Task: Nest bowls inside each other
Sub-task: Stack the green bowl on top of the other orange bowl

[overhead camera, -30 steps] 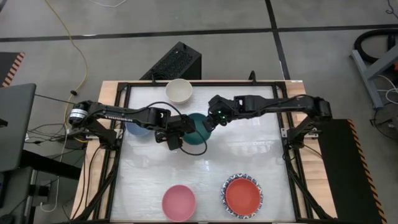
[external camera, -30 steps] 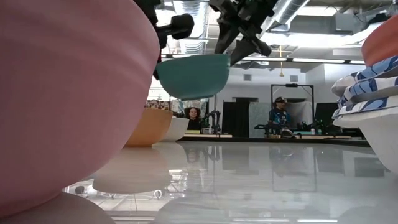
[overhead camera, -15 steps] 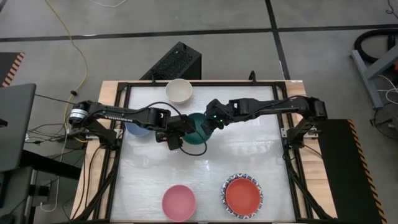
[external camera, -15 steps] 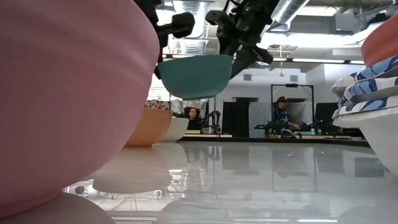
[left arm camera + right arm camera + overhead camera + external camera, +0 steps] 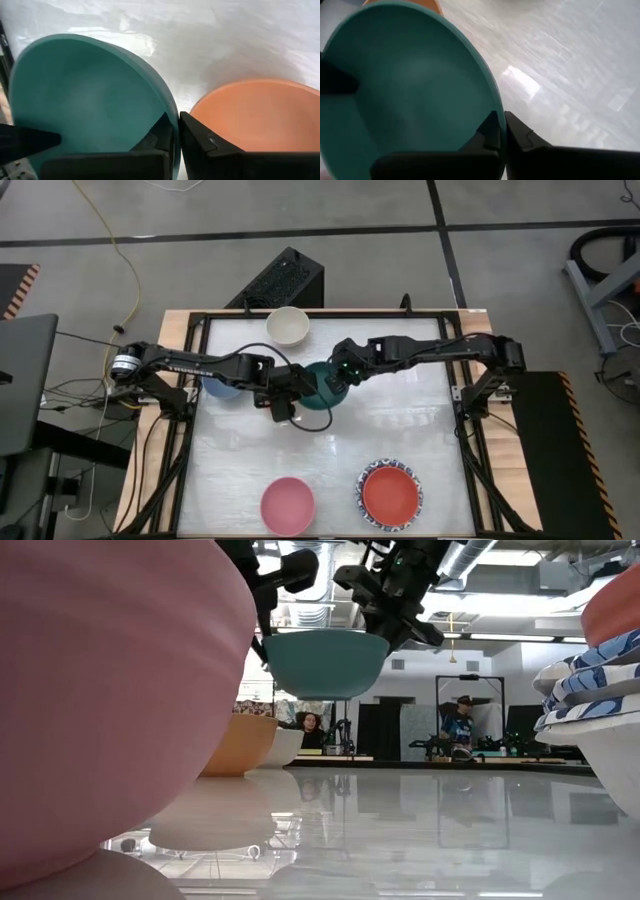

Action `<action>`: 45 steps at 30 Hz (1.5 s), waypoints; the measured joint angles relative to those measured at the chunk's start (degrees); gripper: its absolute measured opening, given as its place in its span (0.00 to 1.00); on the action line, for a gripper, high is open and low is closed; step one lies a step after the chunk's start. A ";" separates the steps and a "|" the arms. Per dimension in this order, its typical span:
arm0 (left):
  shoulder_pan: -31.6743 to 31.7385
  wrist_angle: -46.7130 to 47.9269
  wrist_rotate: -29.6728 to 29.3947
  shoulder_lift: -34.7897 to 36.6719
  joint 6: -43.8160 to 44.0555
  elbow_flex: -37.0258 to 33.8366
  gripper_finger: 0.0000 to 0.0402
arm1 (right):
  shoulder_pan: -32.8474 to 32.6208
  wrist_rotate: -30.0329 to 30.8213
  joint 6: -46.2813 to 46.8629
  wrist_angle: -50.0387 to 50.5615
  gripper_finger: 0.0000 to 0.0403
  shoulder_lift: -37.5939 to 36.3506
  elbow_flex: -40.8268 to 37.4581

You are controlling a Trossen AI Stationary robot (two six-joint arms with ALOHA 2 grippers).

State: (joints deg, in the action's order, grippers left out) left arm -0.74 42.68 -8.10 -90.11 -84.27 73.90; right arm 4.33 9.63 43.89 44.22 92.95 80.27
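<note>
A teal bowl (image 5: pixel 318 383) hangs in the air over the table's middle far part, level in the low view (image 5: pixel 325 662). My left gripper (image 5: pixel 176 120) is shut on its left rim and my right gripper (image 5: pixel 501 117) on its right rim. Below and to the left of it an orange bowl (image 5: pixel 255 115) stands on the table on its base. A white bowl (image 5: pixel 287 326) stands at the far edge, and a blue bowl (image 5: pixel 222 387) lies partly under my left arm. My left gripper pinches the teal bowl's rim (image 5: pixel 172 137) on its left side, one finger inside the bowl and one outside. The fingers slant down from the table's left. The bowl hangs clear of the table, mouth up. My right gripper pinches the rim (image 5: pixel 500 131) on the opposite, right side, one finger inside and one outside the wall. The fingers slant down from the table's right. The bowl is level between the two holds.
A pink bowl (image 5: pixel 287 505) stands near the front edge, filling the low view's left. A red bowl (image 5: pixel 390 494) sits on top of patterned-rim bowls (image 5: pixel 590 680) at the front right. People sit in the room behind the table.
My right gripper has come down a little to the teal bowl's right rim and shut on it. The bowl, held only by my left gripper before, has shifted slightly toward the right and now hangs level.
</note>
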 joint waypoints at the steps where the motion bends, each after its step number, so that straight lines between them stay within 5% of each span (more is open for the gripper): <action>1: -0.01 -0.01 0.14 0.01 -0.05 0.00 0.04 | 0.01 -0.10 -0.09 0.10 0.03 0.00 0.00; 21: -1.89 0.41 -1.04 0.48 6.60 -0.03 0.50 | -0.08 -3.46 -0.43 -0.11 0.02 0.00 -0.02; 35: -1.61 0.11 -2.78 10.72 9.37 -0.05 0.51 | 0.40 -7.87 -2.32 -0.09 0.03 -0.09 0.02; 40: -1.49 -0.01 -9.06 15.26 20.29 -0.05 0.51 | 0.71 -12.42 -3.95 -0.32 0.03 -0.48 0.02; 45: 0.06 -0.46 -9.00 20.74 36.36 -0.05 0.51 | -0.11 -15.99 -5.01 0.02 0.03 -2.59 0.02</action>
State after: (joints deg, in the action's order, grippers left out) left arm -0.69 42.22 -17.10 -69.36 -47.90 73.84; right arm 4.22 -6.36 38.88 44.23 90.35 80.29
